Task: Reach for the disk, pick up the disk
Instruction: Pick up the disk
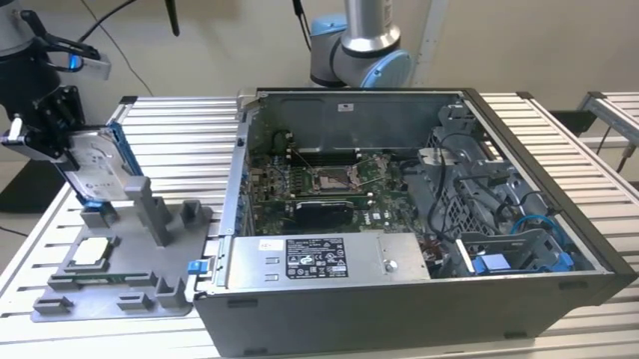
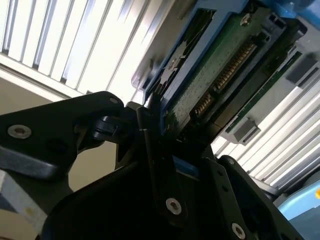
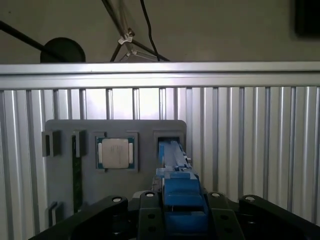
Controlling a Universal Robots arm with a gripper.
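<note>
clamping disk (upright) between fingers

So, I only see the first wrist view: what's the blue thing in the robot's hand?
Observer: In the exterior view it is the disk, a silver drive with a white label in a blue frame, standing on edge.
Operator: And its other face?
Observer: A green circuit board, in the second wrist view.
Operator: What's beside the grey tray?
Observer: An open computer case, on the exterior view's right of it.
</note>
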